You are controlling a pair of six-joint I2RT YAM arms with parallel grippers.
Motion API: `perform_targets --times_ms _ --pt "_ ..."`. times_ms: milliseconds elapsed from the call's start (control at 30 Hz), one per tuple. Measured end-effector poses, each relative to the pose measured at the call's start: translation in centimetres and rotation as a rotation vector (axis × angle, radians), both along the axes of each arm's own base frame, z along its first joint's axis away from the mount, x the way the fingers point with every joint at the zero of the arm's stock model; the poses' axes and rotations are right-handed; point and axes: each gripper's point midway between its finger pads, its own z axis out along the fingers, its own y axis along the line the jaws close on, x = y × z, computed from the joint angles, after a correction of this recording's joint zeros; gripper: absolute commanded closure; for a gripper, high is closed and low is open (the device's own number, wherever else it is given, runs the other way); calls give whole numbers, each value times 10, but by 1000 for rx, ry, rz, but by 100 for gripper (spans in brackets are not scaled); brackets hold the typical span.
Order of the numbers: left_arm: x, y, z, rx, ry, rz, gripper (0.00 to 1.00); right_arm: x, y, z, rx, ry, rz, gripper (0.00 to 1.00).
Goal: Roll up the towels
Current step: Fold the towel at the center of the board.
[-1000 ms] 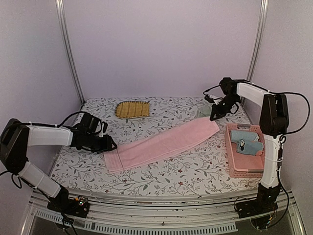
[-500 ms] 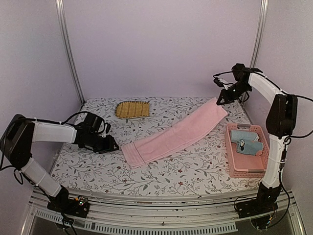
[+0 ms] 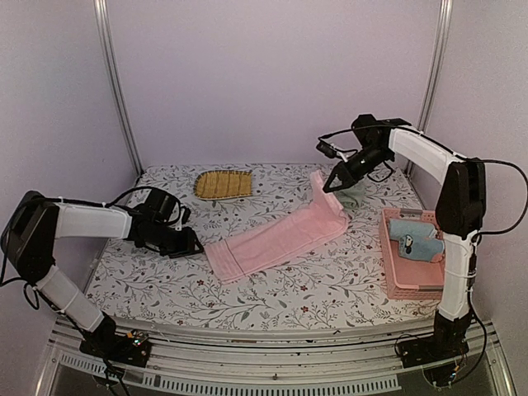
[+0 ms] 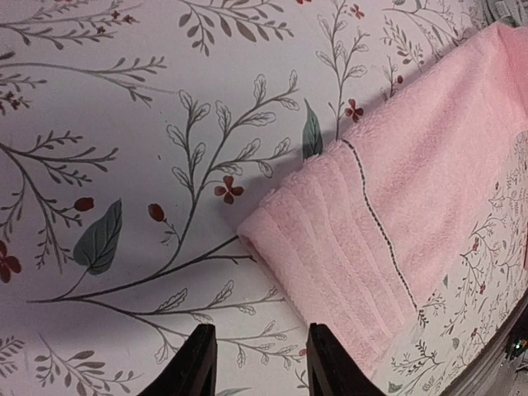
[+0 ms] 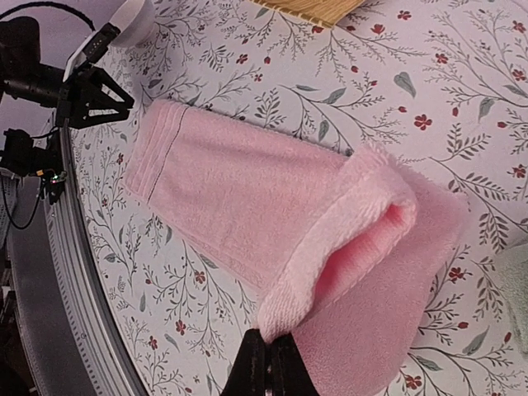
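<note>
The pink towel [image 3: 276, 238] lies in a diagonal strip on the flowered tabletop. Its far end is lifted and curled back over itself. My right gripper [image 3: 332, 186] is shut on that far edge and holds it above the strip; the wrist view shows the closed jaws [image 5: 268, 351] pinching the folded hem of the pink towel [image 5: 247, 190]. My left gripper [image 3: 192, 246] is open and empty at the towel's near end [image 4: 363, 239], low over the table, its right finger [image 4: 323, 363] over the towel's edge. A pale green towel [image 3: 355, 196] lies behind the right gripper. A light blue towel [image 3: 415, 239] sits in the basket.
A pink basket [image 3: 393, 276] stands at the right edge of the table. A yellow-brown woven mat [image 3: 223, 183] lies at the back left. Metal posts and lilac walls close in the back corners.
My right gripper has carried the pink towel's far end up and then leftward, folding it back over the strip. The towel's near end slid right. The left gripper barely moved.
</note>
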Motion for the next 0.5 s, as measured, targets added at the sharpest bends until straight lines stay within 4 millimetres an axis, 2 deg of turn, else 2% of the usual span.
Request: perform_targets --times_ms 267,500 --pt "-5 -4 -4 9 25 -11 61 -29 51 -31 39 111 109 98" --pt "-8 -4 -17 23 62 -1 66 -52 88 -38 90 180 170 98"
